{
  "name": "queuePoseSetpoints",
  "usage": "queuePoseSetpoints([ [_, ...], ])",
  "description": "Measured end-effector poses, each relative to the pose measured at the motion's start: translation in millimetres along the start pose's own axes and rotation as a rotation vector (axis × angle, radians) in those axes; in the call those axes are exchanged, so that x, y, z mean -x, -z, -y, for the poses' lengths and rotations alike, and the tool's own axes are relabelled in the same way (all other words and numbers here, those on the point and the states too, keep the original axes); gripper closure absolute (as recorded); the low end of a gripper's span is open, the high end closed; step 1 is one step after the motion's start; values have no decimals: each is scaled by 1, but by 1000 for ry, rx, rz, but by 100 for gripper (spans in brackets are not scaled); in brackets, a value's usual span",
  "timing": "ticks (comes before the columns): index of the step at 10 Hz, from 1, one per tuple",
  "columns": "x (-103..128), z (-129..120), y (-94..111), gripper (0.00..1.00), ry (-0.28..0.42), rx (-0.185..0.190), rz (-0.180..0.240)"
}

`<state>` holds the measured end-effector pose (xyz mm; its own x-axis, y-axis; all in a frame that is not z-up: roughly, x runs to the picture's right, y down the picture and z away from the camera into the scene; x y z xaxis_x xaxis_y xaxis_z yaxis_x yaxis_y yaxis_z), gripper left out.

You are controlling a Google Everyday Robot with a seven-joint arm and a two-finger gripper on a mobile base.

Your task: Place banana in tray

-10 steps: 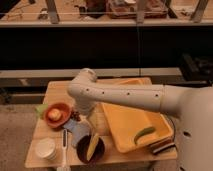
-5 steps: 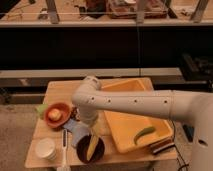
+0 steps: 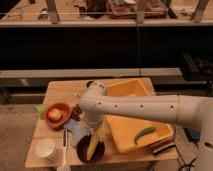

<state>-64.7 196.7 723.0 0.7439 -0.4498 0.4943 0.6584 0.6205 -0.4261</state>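
Observation:
The yellow banana point(image 3: 93, 144) lies in a dark round bowl point(image 3: 83, 152) at the table's front, its far end tilted up against the rim. My white arm reaches in from the right and bends down over the bowl. My gripper point(image 3: 95, 131) is right above the banana's upper end, close to or touching it. The yellow-orange tray point(image 3: 131, 91) stands to the right of the bowl, partly hidden by my arm. A green curved pepper point(image 3: 145, 134) lies inside the tray near its front right corner.
A red-orange bowl point(image 3: 58, 115) with food sits at the left. A white cup point(image 3: 46, 148) and a white utensil point(image 3: 64, 148) are at the front left, with blue cloth point(image 3: 77, 133) beside the dark bowl. A dark block point(image 3: 161, 146) lies at the tray's front right.
My arm has come down and slightly right, bringing the gripper lower onto the dark bowl and the banana. The objects on the table have not moved.

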Motion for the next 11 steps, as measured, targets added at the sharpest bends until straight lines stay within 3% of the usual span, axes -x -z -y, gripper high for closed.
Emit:
queuePoseSetpoints([
  [1, -2, -5, -1, 22, -18, -5, 1],
  [4, -3, -10, -4, 43, -73, -2, -7],
  [11, -3, -17, -16, 43, -106, 37, 0],
])
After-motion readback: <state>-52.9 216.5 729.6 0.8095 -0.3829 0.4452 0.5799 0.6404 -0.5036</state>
